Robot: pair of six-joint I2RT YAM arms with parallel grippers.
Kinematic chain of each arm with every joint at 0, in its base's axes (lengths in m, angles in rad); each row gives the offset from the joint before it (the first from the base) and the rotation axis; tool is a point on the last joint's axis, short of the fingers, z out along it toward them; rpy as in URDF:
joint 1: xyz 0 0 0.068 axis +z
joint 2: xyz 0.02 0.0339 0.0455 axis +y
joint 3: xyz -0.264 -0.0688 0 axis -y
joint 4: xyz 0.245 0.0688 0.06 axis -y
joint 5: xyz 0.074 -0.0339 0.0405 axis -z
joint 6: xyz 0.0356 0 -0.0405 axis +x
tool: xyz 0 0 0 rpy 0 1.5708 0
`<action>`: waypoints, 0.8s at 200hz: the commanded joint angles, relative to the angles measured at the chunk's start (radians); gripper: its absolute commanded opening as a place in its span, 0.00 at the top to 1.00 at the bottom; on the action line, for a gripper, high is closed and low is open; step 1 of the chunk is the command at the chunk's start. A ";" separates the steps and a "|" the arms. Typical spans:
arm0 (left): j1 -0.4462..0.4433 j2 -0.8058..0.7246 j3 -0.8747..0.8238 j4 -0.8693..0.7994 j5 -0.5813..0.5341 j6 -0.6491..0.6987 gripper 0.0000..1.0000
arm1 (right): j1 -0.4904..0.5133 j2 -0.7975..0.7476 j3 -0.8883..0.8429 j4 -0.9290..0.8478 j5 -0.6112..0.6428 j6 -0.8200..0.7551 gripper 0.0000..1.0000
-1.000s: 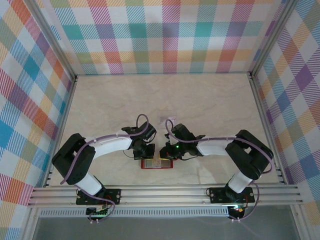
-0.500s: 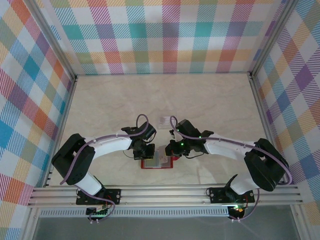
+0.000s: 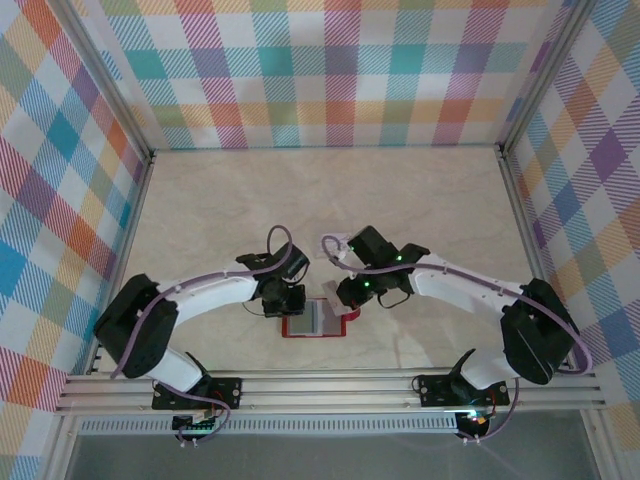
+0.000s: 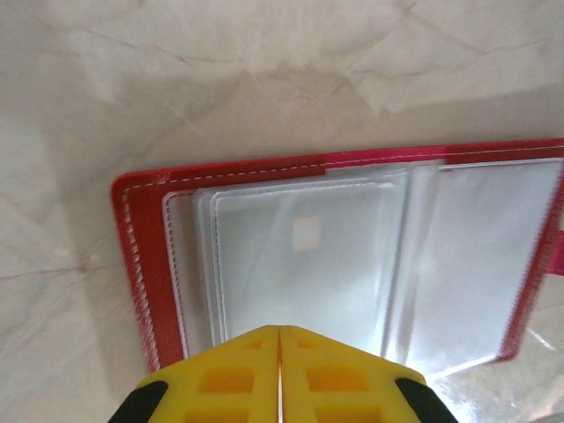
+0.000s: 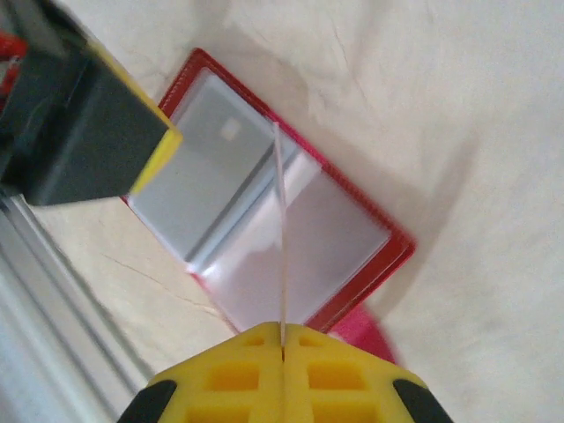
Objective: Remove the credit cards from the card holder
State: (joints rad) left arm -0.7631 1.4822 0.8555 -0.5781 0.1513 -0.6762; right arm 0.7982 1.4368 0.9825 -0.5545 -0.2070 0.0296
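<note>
The red card holder [image 3: 312,322] lies open by the middle of the desk's [image 3: 430,200] near edge. A chipped credit card [image 4: 304,264] shows through its clear sleeve, so at least one is left to draw out. The left tool [image 4: 279,337] has its fingers pressed together right at the holder's edge, lifted just off it, while the right tool [image 5: 282,339] pinches a thin pale sheet [image 5: 280,229] standing edge-on above the fold, card or sleeve leaf I can't tell. Next, I'd say, comes carrying the sheet behind the holder and letting it go there, with the left tool staying off the wallet.
</note>
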 commanded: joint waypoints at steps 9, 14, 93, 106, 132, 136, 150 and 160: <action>0.011 -0.063 -0.022 -0.043 -0.049 -0.006 0.91 | -0.007 0.015 0.117 -0.174 0.158 -0.649 1.00; 0.014 -0.067 -0.026 -0.042 -0.050 -0.007 0.91 | -0.009 0.021 0.130 -0.182 0.174 -0.683 1.00; 0.106 -0.147 -0.109 -0.027 -0.019 0.006 0.87 | -0.086 0.127 0.349 -0.260 0.224 -0.941 1.00; 0.129 -0.157 -0.135 -0.009 0.005 0.010 0.86 | -0.098 0.152 0.390 -0.267 0.224 -0.979 1.00; 0.150 -0.153 -0.162 0.017 0.049 0.017 0.86 | -0.121 0.254 0.524 -0.338 0.233 -1.037 1.00; 0.150 -0.150 -0.163 0.019 0.053 0.017 0.86 | -0.123 0.276 0.553 -0.354 0.232 -1.042 1.00; 0.150 -0.141 -0.172 0.032 0.066 0.018 0.86 | -0.131 0.350 0.646 -0.411 0.236 -1.061 1.00; 0.151 -0.132 -0.176 0.044 0.077 0.017 0.86 | -0.135 0.395 0.702 -0.442 0.238 -1.070 1.00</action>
State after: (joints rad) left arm -0.6228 1.3380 0.6991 -0.5694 0.1791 -0.6716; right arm 0.6781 1.7267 1.5524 -0.8700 0.0322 -0.9600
